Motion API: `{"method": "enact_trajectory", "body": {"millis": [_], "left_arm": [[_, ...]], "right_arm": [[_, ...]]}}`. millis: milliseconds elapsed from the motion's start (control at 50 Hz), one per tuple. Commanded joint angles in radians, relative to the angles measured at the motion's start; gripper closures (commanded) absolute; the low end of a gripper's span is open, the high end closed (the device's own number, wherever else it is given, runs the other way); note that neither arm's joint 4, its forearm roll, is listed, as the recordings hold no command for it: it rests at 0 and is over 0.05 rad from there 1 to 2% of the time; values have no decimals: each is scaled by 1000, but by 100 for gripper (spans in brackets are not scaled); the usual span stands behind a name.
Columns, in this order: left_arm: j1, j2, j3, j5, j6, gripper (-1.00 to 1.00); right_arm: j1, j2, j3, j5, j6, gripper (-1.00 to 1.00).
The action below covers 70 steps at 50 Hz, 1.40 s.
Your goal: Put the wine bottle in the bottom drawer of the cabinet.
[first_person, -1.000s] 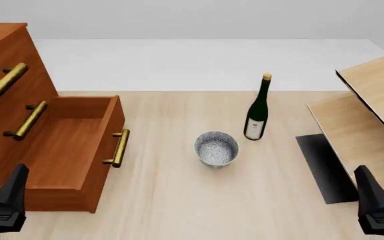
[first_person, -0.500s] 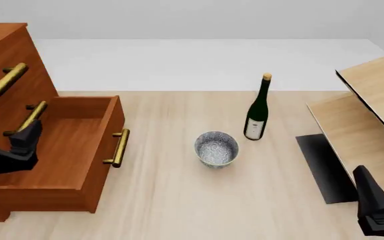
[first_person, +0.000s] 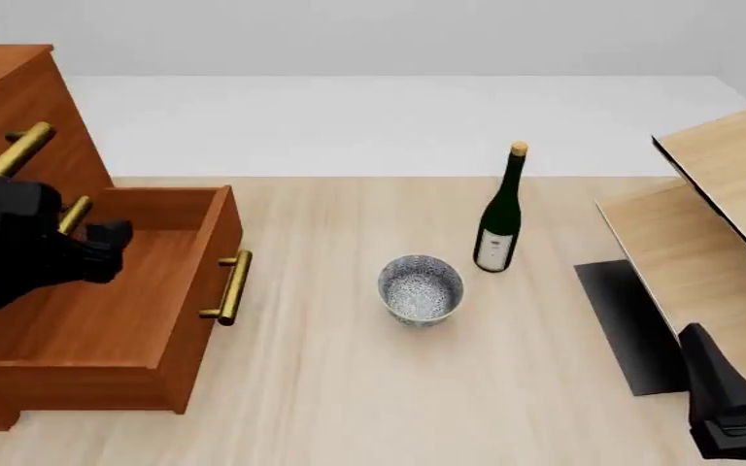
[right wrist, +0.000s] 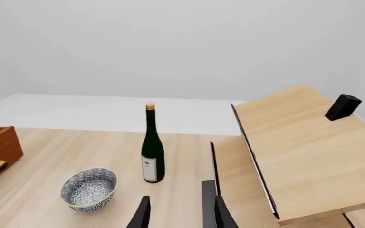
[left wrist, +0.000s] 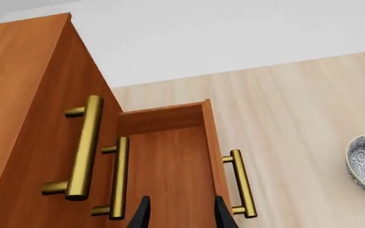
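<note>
The left claw has risen from lower left to hover, narrowly parted and empty, over the open bottom drawer, while the wine bottle stands untouched upper right on the bench, so pickup remains.

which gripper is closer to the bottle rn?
Right. The right gripper sits low near the table's front edge, right of the bottle and well short of it. The left gripper is over the open bottom drawer, farther off, beyond the bowl.
</note>
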Motion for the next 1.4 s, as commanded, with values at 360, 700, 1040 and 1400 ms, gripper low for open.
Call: {"method": "enact_trajectory", "body": {"millis": [360,700,1040,1400], "left_arm": [[-67,155,-74,126,-136,-100],[-82,192,-26,57,-181,-100],[-139,247,30,-47,-193,-100],[-158,335,99,-174,-215,-100]], "right_arm": [[5,-13,16,8,15,-100],[3,4,29,-19,19,-100],[2,-15,36,1,26,-100],[5,-39,42,21,35,-100]]}}
